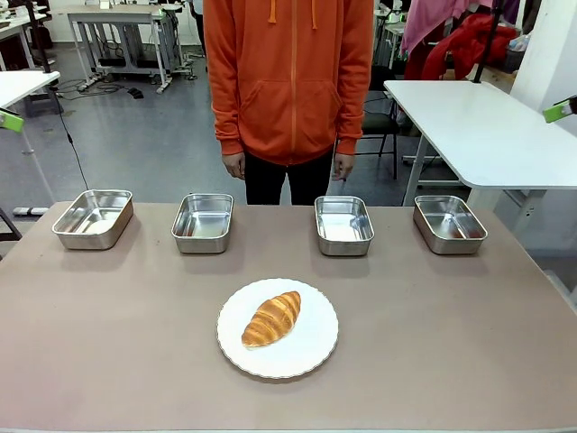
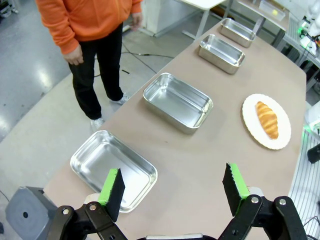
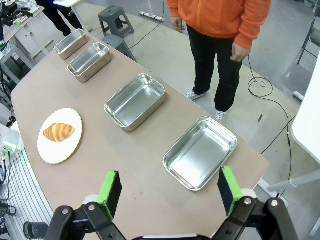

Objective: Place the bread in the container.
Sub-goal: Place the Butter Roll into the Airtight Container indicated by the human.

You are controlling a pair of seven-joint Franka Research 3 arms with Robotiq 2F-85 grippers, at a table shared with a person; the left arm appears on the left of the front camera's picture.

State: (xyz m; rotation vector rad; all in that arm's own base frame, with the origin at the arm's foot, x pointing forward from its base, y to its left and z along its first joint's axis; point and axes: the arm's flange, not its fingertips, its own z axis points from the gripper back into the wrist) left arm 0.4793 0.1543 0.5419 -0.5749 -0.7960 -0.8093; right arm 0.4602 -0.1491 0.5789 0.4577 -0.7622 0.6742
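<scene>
Brown table [image 1: 451,343]: bread [image 1: 271,318] on white plate [image 1: 311,347] near its middle, well apart from both grippers. Left gripper [image 2: 172,181] and right gripper [image 3: 168,182] held high over opposite table ends, jaws spread wide, empty.

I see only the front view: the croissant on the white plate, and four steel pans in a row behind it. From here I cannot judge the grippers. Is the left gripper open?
Observer: Yes. In the left wrist view the left gripper is open, with nothing between its fingers.
Operator: And the right one?
Observer: The right wrist view shows the right gripper open as well, holding nothing.
Operator: Which pan is closest to the right gripper?
Observer: The end pan on the robot's right. It lies on the table just beyond that gripper's fingers.
</scene>
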